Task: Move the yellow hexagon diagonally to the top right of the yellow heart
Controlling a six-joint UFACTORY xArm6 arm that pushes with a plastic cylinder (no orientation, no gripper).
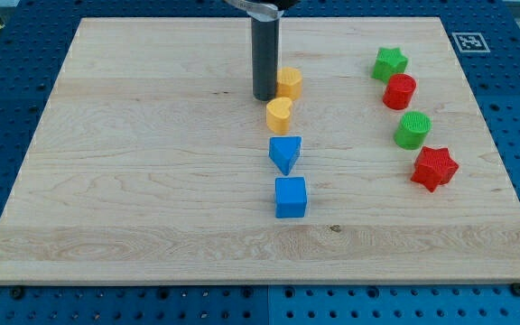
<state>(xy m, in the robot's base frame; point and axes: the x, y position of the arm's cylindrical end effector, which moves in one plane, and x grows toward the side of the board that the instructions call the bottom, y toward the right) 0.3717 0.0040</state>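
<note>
The yellow hexagon (289, 82) sits near the top middle of the wooden board (134, 181). The yellow heart (279, 115) lies just below it and slightly to the left, close to it. My tip (264, 97) rests on the board right at the hexagon's left side, touching or nearly touching it, and just above the heart's upper left.
A blue triangle (285, 153) and a blue cube (290, 197) stand in a line below the heart. At the view's right are a green star (389, 63), a red cylinder (400, 91), a green cylinder (413, 130) and a red star (434, 167).
</note>
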